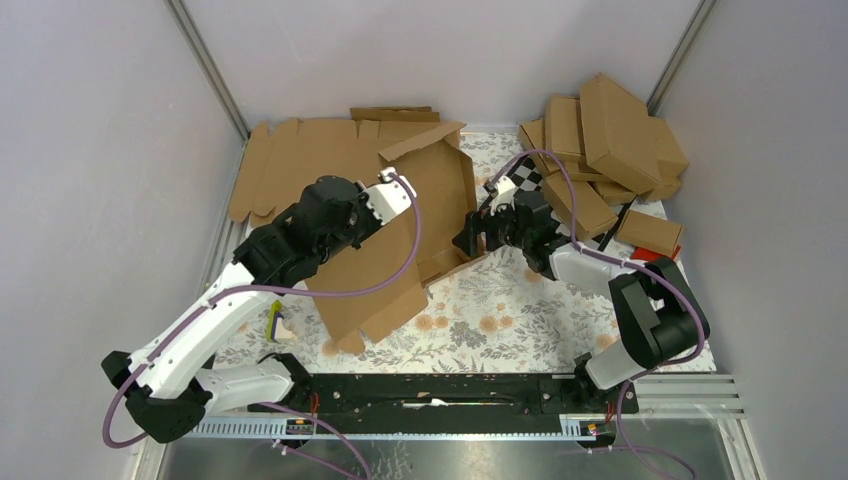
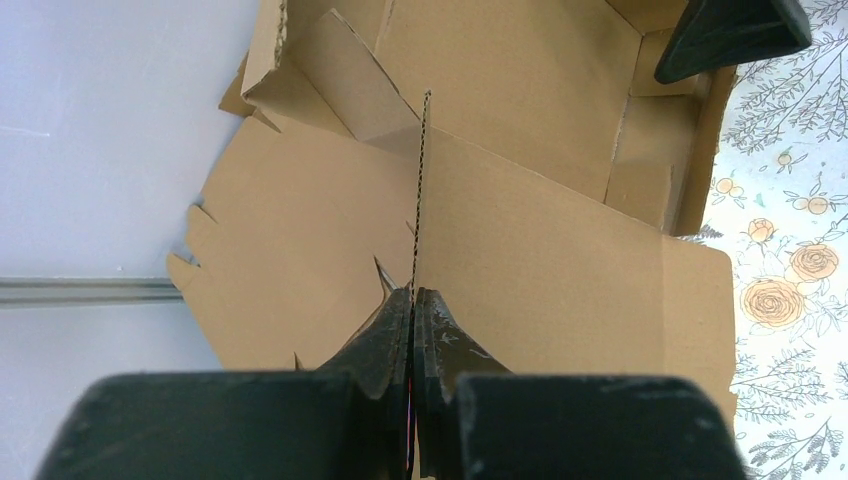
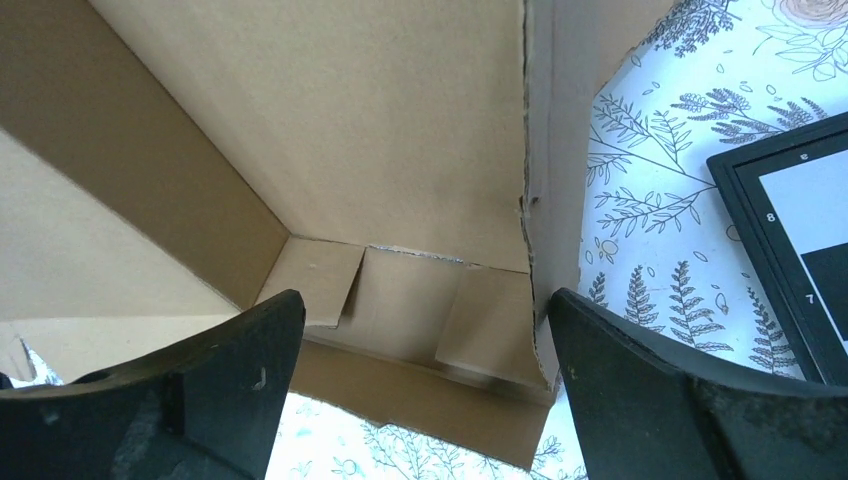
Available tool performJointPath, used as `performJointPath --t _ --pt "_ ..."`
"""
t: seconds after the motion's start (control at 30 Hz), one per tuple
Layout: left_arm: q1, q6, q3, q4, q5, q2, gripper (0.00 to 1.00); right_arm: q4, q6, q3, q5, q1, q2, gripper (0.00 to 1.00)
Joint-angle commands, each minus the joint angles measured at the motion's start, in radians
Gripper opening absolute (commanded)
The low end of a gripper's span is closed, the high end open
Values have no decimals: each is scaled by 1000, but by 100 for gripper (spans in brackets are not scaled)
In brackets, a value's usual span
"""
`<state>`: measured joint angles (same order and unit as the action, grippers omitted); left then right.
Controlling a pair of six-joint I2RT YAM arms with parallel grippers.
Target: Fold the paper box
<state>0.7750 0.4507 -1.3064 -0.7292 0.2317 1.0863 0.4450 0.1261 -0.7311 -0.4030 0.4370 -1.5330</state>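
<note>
The paper box (image 1: 445,195) lies half-formed in the middle of the floral-print surface (image 1: 500,310), slanting from the back centre toward the near left. Its tray end, with side walls raised, is toward the back, and a broad flat panel with a notched edge runs from it toward the left arm's base. One thin panel stands upright on edge, and the left fingers (image 2: 385,340) are pressed together on its near end, pinching the corrugated edge between them. The left wrist hangs over the box's left half. Inside the tray, small tabs lie folded at the foot of the end wall. The right fingers (image 3: 240,350) are spread wide at the tray's right-hand corner, one over the box's inside and the other out over the bare floral print. The side wall's edge runs up between them; neither pad is seen pressing the cardboard, and nothing is held. Behind the box on the left, flat brown cardboard sheets (image 1: 300,160) lie along the back wall, partly under it. At the back right is a heap of folded brown boxes (image 1: 610,140). Between that heap and the right wrist, part of a black-and-white checkered board (image 1: 522,180) shows, its black frame near the right fingers. A small yellow and white object (image 1: 276,322) sits on the surface near the left arm.
</note>
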Motion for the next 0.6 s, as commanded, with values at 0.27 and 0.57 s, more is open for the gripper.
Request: performJointPath --t 0.27,0.57 --pt "75 110 35 132 64 7 0 -186 -97 -38 -38 16 20 100" --pt "116 185 109 219 51 -60 0 -188 -86 3 -35 38 56 100"
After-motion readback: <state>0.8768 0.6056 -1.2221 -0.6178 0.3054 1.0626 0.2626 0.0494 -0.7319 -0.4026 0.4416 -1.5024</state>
